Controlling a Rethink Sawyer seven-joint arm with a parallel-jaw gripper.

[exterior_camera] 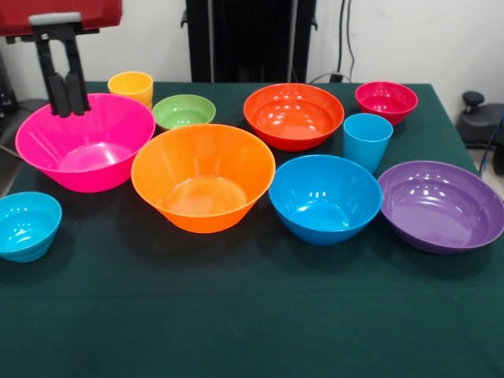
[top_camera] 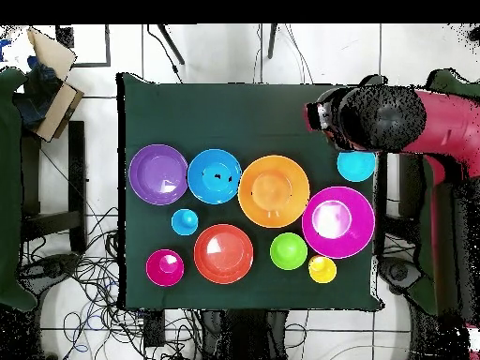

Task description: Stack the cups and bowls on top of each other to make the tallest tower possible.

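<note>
Red arm casing (exterior_camera: 59,16), grey bracket, black fingers (exterior_camera: 57,94)

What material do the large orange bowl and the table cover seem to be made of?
The large orange bowl looks like glossy moulded plastic: uniform bright colour, with a soft, pale orange sheen inside. The table cover looks like dark green cloth, perhaps felt: matt, with no reflections at all. The exact fabric cannot be told.
</note>
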